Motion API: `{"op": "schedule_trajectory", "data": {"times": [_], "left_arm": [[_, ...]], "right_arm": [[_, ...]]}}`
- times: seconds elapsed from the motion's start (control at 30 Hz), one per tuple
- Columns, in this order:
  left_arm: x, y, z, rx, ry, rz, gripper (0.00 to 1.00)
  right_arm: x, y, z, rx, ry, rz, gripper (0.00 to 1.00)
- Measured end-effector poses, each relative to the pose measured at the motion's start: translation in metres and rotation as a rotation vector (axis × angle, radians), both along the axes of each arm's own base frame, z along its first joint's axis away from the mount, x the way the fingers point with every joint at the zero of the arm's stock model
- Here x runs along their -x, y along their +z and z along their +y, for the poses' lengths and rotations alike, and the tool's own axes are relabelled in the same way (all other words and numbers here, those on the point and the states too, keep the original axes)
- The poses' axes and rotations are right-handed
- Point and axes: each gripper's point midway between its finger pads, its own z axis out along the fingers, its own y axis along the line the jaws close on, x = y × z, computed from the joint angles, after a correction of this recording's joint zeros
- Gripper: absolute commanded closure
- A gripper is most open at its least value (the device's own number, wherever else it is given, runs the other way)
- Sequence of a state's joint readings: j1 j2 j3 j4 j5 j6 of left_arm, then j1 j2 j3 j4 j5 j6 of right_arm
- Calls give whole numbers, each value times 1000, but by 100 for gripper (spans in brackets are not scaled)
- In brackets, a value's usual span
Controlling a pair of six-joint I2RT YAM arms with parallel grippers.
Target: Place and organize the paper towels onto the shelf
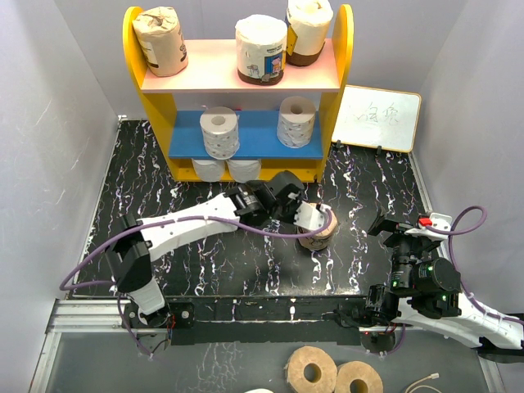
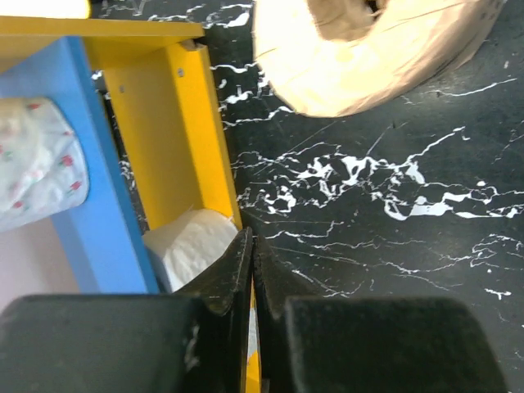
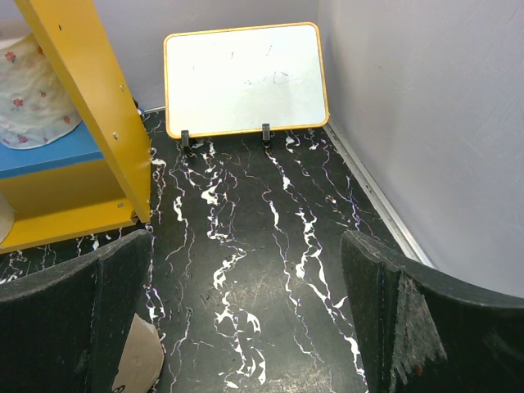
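Note:
The shelf (image 1: pixel 151 115) stands at the back. Three paper towels sit on its pink upper board, at left (image 1: pixel 161 41), middle (image 1: pixel 261 49) and right (image 1: pixel 309 29). Two white rolls (image 1: pixel 219 131) (image 1: pixel 296 121) sit on the blue board, and two more (image 1: pixel 209 169) (image 1: pixel 244 169) sit under it. A tan roll (image 1: pixel 318 233) lies on the table. My left gripper (image 1: pixel 301 211) is shut and empty beside it. In the left wrist view the gripper (image 2: pixel 250 239) is short of the roll (image 2: pixel 360 57). My right gripper (image 1: pixel 399 229) (image 3: pixel 246 327) is open and empty.
A small whiteboard (image 1: pixel 379 117) (image 3: pixel 243 78) leans on the back wall to the right of the shelf. The shelf's yellow side panel (image 2: pixel 172 139) (image 3: pixel 90 98) is close to the left gripper. Two tan rings (image 1: pixel 311 372) (image 1: pixel 360 378) lie below the table's near edge. Grey walls close in both sides.

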State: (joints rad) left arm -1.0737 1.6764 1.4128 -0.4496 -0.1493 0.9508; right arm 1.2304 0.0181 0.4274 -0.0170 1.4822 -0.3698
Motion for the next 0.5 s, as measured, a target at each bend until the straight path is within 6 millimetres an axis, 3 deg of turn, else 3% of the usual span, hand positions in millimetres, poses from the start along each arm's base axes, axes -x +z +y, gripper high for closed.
{"op": "schedule_trajectory", "data": {"times": [0.1, 0.17, 0.2, 0.5], "left_arm": [[-3, 20, 3, 44, 5, 8, 61], [2, 23, 2, 68, -8, 36, 19], [6, 22, 0, 70, -24, 52, 4], [50, 0, -19, 64, -132, 206, 1]], "right_arm": [[0, 0, 0, 0, 0, 0, 2], [0, 0, 0, 0, 0, 0, 2], [0, 0, 0, 0, 0, 0, 2], [0, 0, 0, 0, 0, 0, 2]]}}
